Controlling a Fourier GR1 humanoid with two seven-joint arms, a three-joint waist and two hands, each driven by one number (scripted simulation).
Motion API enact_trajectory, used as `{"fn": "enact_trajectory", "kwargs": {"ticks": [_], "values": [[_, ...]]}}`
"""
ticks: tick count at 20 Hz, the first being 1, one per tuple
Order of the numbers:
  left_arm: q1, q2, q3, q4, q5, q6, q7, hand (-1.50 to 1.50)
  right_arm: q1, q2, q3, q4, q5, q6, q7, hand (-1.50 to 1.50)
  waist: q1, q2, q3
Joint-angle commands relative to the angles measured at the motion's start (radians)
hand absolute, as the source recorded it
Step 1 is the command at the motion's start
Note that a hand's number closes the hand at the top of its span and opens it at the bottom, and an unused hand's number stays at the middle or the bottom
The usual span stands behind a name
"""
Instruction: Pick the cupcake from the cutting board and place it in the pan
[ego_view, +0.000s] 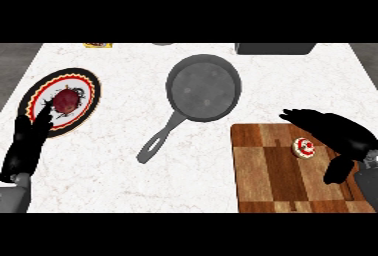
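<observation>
A small cupcake (303, 147) with white icing and a red top sits on the wooden cutting board (269, 170) at the lower right. My right hand (341, 136) hovers over the board's right side, open, with fingers stretched past the cupcake's far side and the thumb hanging below it; the cupcake lies between them, untouched. A grey pan (204, 88) with its handle pointing down-left lies at the centre back, with nothing in it. My left hand (26, 145) rests open at the left edge.
A patterned plate (83, 102) holding a red fruit (67, 100) lies at the left, with my left hand's fingertips over its lower rim. A dark object (275, 48) and a yellow item (98, 44) sit at the counter's back edge.
</observation>
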Motion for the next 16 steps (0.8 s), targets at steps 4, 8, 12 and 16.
{"fn": "enact_trajectory", "kwargs": {"ticks": [4, 8, 12, 16], "values": [[0.039, -0.039, 0.013, -0.018, -0.028, -0.024, -0.019, 0.0, -0.064, 0.139, 0.041, 0.06, 0.1, 0.017, 0.087, -1.5, 0.005, 0.0, 0.0], [0.017, 0.009, 0.063, -0.096, -0.022, -0.074, 0.082, 0.0, -0.076, 0.05, -0.043, 0.125, 0.112, 0.033, -0.037, -1.5, 0.004, 0.0, 0.0], [-0.07, -0.061, 0.062, 0.088, -0.078, -0.035, -0.019, 0.0, -0.038, 0.082, -0.025, 0.176, 0.191, -0.046, -0.04, -1.5, -0.003, 0.002, 0.0], [-0.018, -0.033, 0.079, -0.014, -0.074, -0.058, 0.024, 0.0, -0.058, 0.085, 0.001, 0.202, 0.242, -0.166, -0.142, 1.5, 0.003, 0.001, 0.0]]}}
